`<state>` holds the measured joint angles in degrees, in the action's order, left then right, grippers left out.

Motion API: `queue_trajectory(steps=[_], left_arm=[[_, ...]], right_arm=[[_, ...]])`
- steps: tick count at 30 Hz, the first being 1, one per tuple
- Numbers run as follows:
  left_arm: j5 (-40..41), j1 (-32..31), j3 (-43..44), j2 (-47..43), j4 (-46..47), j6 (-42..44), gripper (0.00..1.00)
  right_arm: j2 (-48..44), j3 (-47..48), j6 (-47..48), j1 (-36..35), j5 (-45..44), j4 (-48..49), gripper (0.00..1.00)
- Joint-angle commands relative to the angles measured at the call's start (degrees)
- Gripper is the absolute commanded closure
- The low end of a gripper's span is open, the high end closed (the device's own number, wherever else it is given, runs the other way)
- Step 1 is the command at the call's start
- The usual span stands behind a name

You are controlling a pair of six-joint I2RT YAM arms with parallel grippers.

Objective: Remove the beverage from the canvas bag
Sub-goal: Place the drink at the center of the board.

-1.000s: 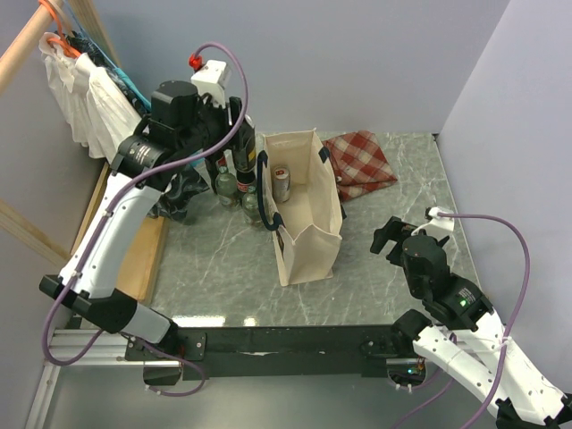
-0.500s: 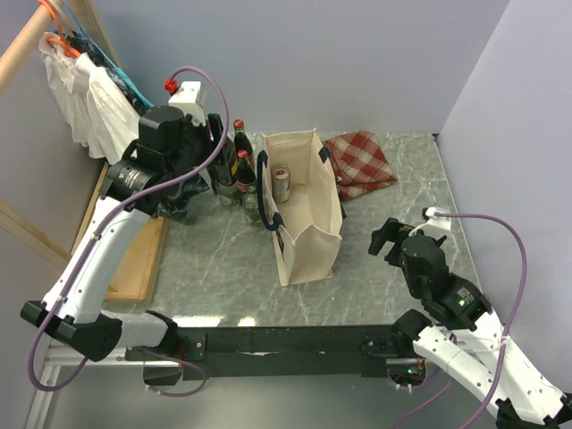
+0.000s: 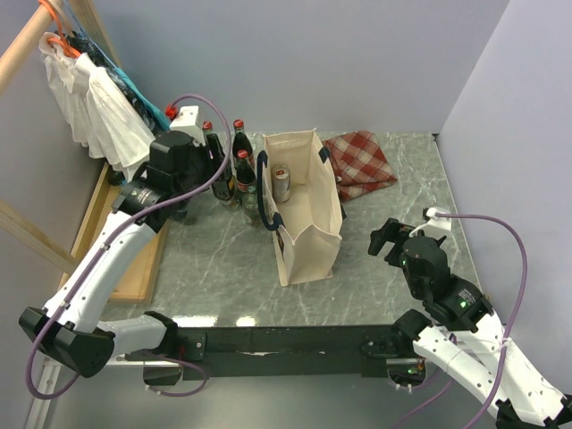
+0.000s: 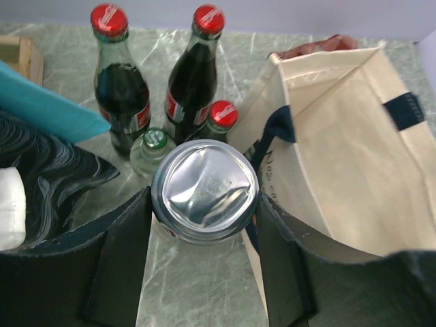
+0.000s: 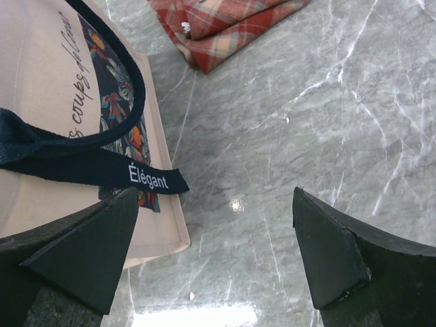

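The cream canvas bag [image 3: 308, 219] stands upright mid-table with navy handles; it also shows in the left wrist view [image 4: 340, 170] and the right wrist view [image 5: 54, 95]. A silver can [image 3: 281, 184] stands inside it. My left gripper [image 3: 217, 175] is left of the bag, beside the bottles, shut on another silver can [image 4: 204, 191] whose dented end faces the camera. My right gripper [image 3: 391, 238] is open and empty over the marble to the right of the bag, near the bag's printed broad side [image 5: 112, 129].
Several glass bottles with red caps [image 3: 238, 134] and one with a green cap [image 4: 151, 144] stand left of the bag. A red checked cloth [image 3: 362, 164] lies at the back right. A wooden tray [image 3: 134, 259] and hanging clothes [image 3: 89, 103] are at the left.
My left arm has swung left and lowered with the can, away from the bag to the bottles. The right arm has barely moved.
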<state>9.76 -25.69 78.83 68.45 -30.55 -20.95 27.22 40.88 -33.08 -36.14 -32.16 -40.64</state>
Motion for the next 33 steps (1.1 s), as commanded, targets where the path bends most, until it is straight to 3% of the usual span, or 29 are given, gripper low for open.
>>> queue_trajectory(steps=[1, 33], left_arm=[[2.3, 0.2, -1.5, -3.4, 11.2, -2.1, 0.99], [6.1, 0.2, -23.3, -6.4, 26.7, -5.8, 0.99]], right_arm=[[-0.3, -0.1, 0.6, -0.2, -0.5, 2.2, 0.0], [0.6, 0.1, -0.1, -0.3, -2.6, 1.4, 0.0]])
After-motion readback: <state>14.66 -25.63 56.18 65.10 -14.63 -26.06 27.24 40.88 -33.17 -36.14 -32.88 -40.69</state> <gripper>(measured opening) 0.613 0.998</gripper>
